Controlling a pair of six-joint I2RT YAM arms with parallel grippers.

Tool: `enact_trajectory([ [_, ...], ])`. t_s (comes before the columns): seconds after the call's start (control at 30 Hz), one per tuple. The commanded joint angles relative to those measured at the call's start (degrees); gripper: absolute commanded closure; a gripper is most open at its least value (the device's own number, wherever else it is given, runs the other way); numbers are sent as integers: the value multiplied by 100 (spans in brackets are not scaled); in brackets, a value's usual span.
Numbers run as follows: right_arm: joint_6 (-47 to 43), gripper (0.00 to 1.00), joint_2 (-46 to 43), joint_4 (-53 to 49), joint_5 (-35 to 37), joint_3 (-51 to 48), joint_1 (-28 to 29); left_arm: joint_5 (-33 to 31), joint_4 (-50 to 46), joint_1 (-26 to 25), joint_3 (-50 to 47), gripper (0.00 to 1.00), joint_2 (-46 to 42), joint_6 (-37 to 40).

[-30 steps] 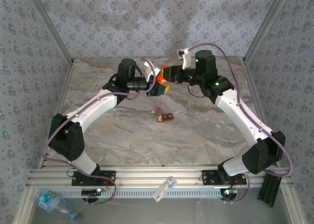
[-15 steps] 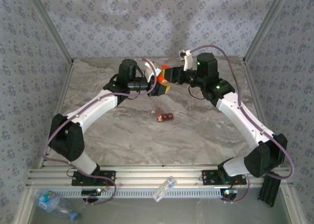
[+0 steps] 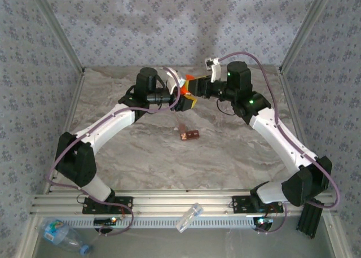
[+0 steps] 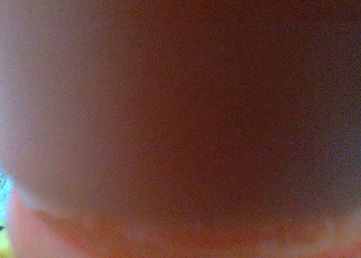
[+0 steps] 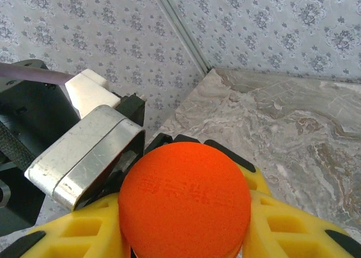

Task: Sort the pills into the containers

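Noting orange-red pill bottle [image 5: 185,199] clenched between yellow fingers [image 5: 282,227] of right end effector [image 3: 192,90], toward rear middle of surface [image 3: 225,156]. Left end effector [image 3: 179,97] just beside bottle; released or grasping, cannot tell. Small brown item [image 3: 189,135] lying mid-surface, well apart.

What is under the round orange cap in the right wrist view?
Yellow fingers flank the orange cap. The cap covers the bottle body beneath, so its contents cannot be seen.
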Motion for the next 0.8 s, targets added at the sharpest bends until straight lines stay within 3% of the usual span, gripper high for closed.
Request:
enact_trajectory([
  [0.0, -138, 87, -210, 109, -55, -1, 33, -30, 167, -30, 244, 27, -178, 74],
  [0.03, -149, 87, -220, 90, -18, -3, 35, -44, 159, -31, 245, 26, -179, 73],
  [0.1, -184, 87, -234, 10, 87, 2, 16, -76, 131, -30, 254, 14, -178, 95],
  [0.13, -200, 87, -230, -44, 141, 7, -1, -95, 115, -35, 246, 1, -187, 103],
  [0.6, -289, 87, -487, -350, 1369, -635, -510, -246, -222, 90, -325, 0, -624, 375],
  [0.77, -552, 87, -599, -186, 2097, -1195, -629, -726, 157, 172, -869, 0, -1021, 214],
])
